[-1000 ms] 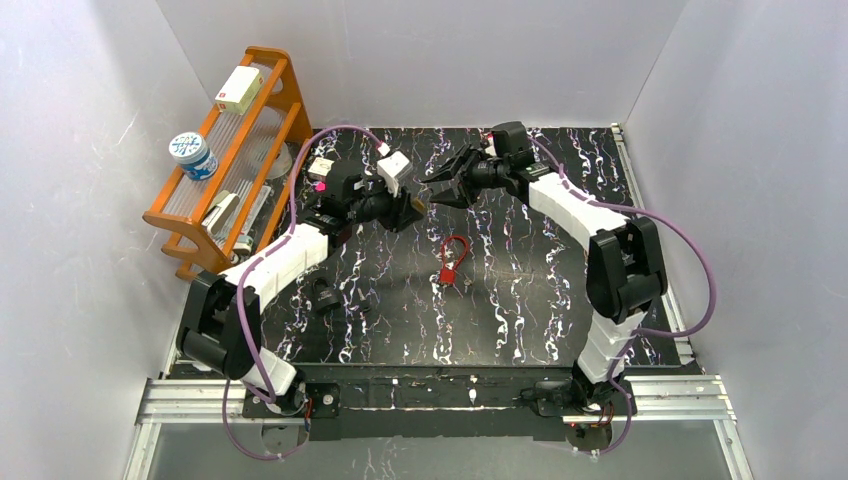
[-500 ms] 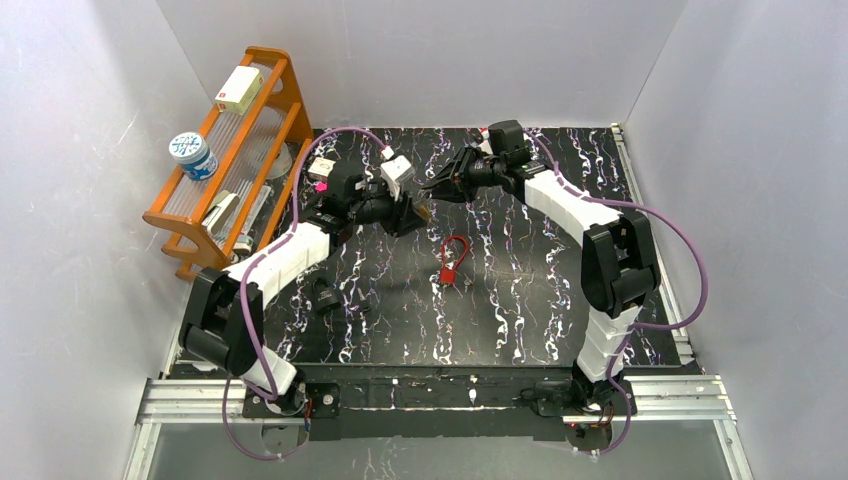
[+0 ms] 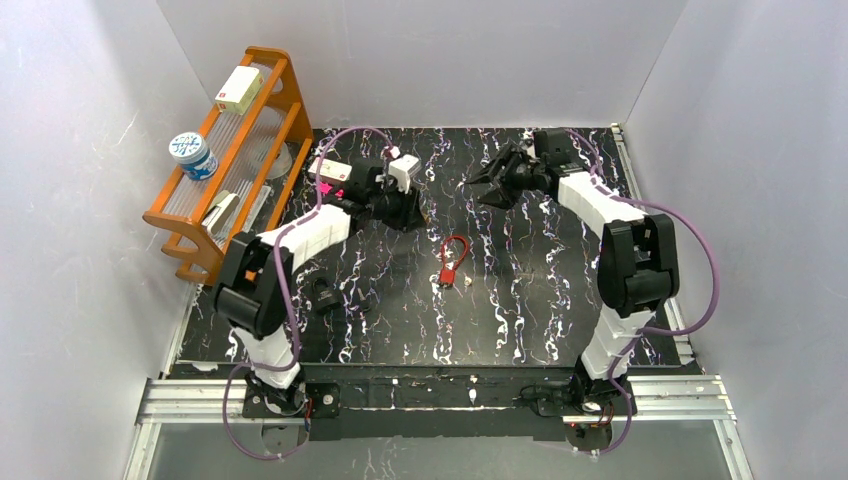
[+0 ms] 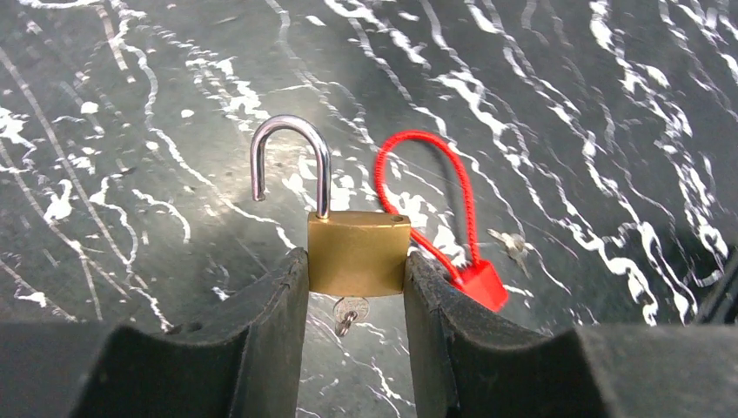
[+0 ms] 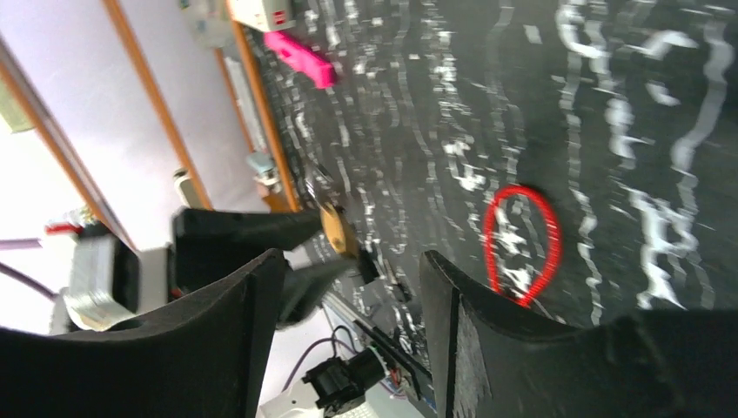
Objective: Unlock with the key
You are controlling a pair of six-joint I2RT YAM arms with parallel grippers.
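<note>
Left jaws clamp the brass padlock (image 4: 358,253), key (image 4: 346,315) in its underside; right jaws stand apart

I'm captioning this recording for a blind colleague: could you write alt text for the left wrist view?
The left gripper clamps a brass padlock by its sides, with the steel shackle standing open and a key in its underside. Behind it, a red cable seal lies looped on the black, white-streaked mat.

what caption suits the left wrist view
Left gripper holding a brass padlock, shackle open, key in its underside
</note>
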